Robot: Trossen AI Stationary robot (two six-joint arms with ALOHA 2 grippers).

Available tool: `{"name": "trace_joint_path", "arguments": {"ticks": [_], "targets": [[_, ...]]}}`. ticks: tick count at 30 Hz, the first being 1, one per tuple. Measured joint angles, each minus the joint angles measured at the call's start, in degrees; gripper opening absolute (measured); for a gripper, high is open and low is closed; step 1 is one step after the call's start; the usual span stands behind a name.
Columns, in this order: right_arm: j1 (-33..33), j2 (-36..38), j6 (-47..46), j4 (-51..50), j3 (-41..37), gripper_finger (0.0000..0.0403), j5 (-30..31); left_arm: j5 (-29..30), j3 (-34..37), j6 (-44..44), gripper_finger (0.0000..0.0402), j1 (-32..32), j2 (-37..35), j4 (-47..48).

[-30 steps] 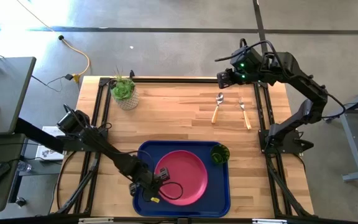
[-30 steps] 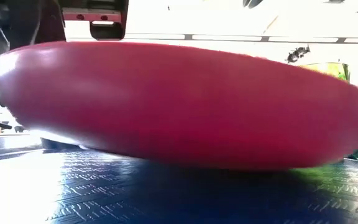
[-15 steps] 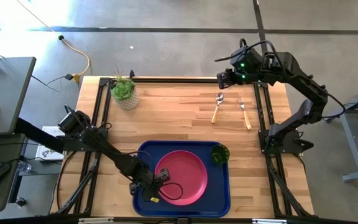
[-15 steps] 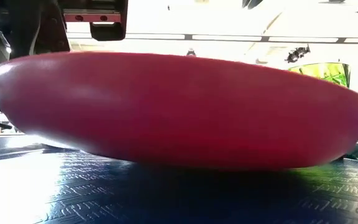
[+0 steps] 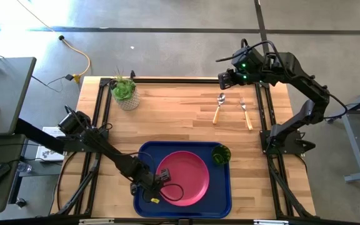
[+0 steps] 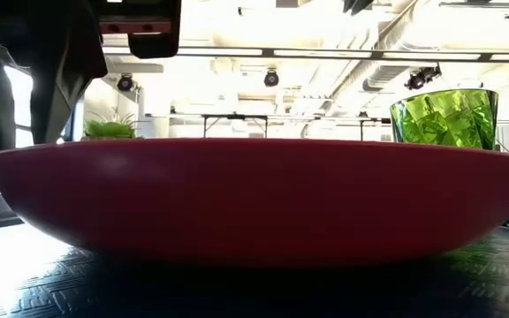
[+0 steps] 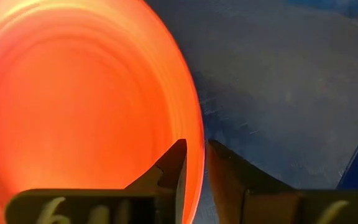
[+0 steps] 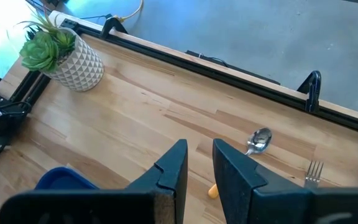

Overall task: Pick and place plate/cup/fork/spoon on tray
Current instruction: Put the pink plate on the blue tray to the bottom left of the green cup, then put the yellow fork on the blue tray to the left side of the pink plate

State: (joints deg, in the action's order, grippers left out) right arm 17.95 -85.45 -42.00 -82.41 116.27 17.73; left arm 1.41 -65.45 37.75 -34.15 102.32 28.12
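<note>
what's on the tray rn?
The plate and cup sit on the tray; the left gripper straddles the plate's rim. Tray floor beneath the plate is hidden.

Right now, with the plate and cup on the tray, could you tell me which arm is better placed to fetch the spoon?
The right. Its gripper hovers open near the spoon at the far right. The left gripper is at the plate rim on the tray.
</note>
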Motion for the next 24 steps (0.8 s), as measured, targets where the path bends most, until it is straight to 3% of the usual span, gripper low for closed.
{"name": "trace_joint_path", "arguments": {"ticks": [11,19,24], "targets": [[0.0,0.0,-3.3,-0.9,0.0,0.0067,-2.0,1.6,-0.1,-6.8,0.0062,0.0,-4.1,3.3],[0.0,-0.1,-9.4,-7.9,-0.1,0.0067,-4.7,10.9,-0.1,-8.8,0.0062,1.1,-7.4,7.3],[0.3,-0.1,-9.2,-7.3,-3.6,0.0067,-7.6,13.1,-0.1,-12.8,0.0062,4.9,-10.1,8.7]]}}
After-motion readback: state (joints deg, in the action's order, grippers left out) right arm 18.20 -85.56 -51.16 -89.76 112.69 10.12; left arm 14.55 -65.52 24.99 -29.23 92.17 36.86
